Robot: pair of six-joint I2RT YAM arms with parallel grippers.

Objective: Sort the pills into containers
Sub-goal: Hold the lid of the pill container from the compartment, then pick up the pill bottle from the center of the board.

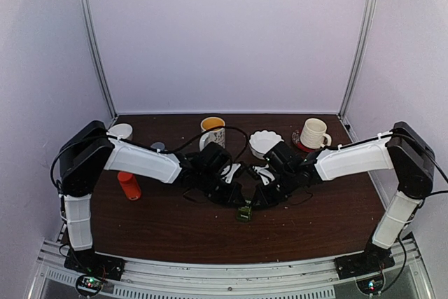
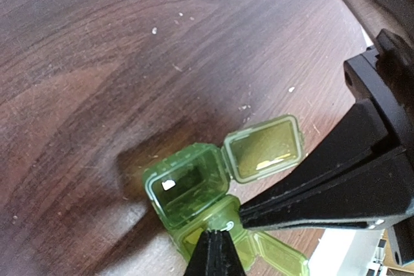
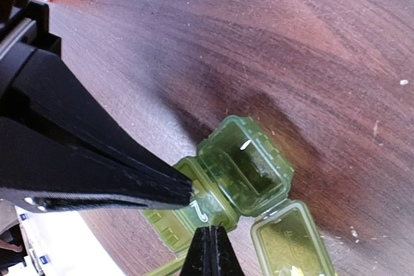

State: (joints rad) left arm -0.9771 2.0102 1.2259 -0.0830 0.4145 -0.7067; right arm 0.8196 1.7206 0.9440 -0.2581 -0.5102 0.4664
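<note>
The translucent green pill box (image 2: 194,193) is held by both grippers just above the dark wooden surface (image 2: 129,63). Its end compartment (image 2: 189,182) is standing open, lid (image 2: 265,148) swung outward, with a small white speck (image 2: 168,184) showing inside.

A dark brown wooden table (image 1: 175,232) has crockery along its far edge: a white cup (image 1: 121,131) at the left corner, a mug with a yellow inside (image 1: 212,124) near the middle, a white scalloped bowl (image 1: 264,141) to its right, and a cream ribbed mug (image 1: 313,132) on a red coaster (image 1: 299,146). An orange bottle (image 1: 129,185) sits at the left. Pale crumbs (image 2: 154,30) fleck the wood.
</note>
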